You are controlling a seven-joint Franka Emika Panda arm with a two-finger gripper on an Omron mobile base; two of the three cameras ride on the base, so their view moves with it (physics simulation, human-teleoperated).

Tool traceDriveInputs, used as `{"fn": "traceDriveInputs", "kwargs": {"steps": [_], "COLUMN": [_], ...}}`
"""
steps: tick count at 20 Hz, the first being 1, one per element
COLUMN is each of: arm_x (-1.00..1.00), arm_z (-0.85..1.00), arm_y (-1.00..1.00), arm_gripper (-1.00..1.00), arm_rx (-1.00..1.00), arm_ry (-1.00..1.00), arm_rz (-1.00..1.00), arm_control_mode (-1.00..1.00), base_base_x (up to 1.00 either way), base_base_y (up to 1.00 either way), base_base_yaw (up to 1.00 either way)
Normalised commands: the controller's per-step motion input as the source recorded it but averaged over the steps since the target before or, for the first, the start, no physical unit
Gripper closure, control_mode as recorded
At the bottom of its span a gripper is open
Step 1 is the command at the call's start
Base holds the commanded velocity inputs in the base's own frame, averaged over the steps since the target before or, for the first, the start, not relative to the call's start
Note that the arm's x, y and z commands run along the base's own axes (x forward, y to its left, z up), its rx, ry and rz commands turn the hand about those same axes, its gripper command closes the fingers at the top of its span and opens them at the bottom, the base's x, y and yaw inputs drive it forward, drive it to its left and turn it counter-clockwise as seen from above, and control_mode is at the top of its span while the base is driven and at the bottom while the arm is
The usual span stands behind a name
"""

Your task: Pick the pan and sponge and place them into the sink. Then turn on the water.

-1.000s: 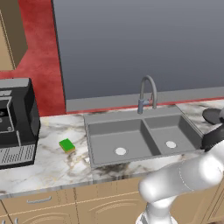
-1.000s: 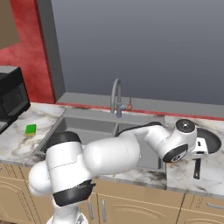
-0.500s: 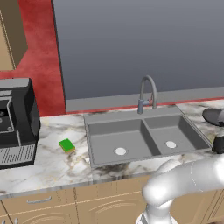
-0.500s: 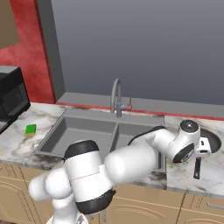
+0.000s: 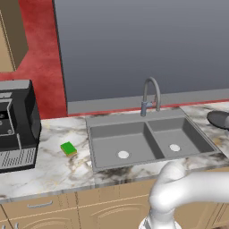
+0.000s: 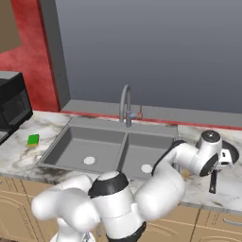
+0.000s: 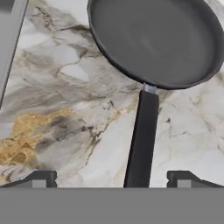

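Hand view: gripper with jaws spread wide, straddling the dark handle of the pan without apparent contact. The pan rests on the marble counter, right of the sink; the sponge lies on its left.

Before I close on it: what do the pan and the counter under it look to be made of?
Pan: likely dark metal with a matte, non-stick-like finish, given its even grey-black surface; its handle looks matte black.
Counter: polished marble or similar stone, white with grey and gold veining.
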Motion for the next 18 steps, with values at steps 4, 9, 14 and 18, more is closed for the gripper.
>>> {"fn": "traceDriveInputs", "kwargs": {"steps": [4, 9, 14, 18], "arm_x": [0.08, 0.14, 0.24, 0.26], "arm_z": [-0.28, -0.27, -0.22, -0.22], "arm_y": [-0.25, -0.23, -0.19, -0.17], "arm_gripper": [-1.00, -1.00, -1.00, 1.00], "arm_rx": [0.00, 0.00, 0.00, 0.00], "arm_ry": [0.00, 0.00, 0.01, 0.02], "arm_rz": [0.00, 0.00, 0.00, 0.00], "arm_control_mode": [-1.00, -1.00, -1.00, -1.00], "base_base_x": [0.00, 0.00, 0.00, 0.00], "base_base_y": [0.00, 0.00, 0.00, 0.00], "base_base_yaw": [0.00, 0.00, 0.00, 0.00]}}
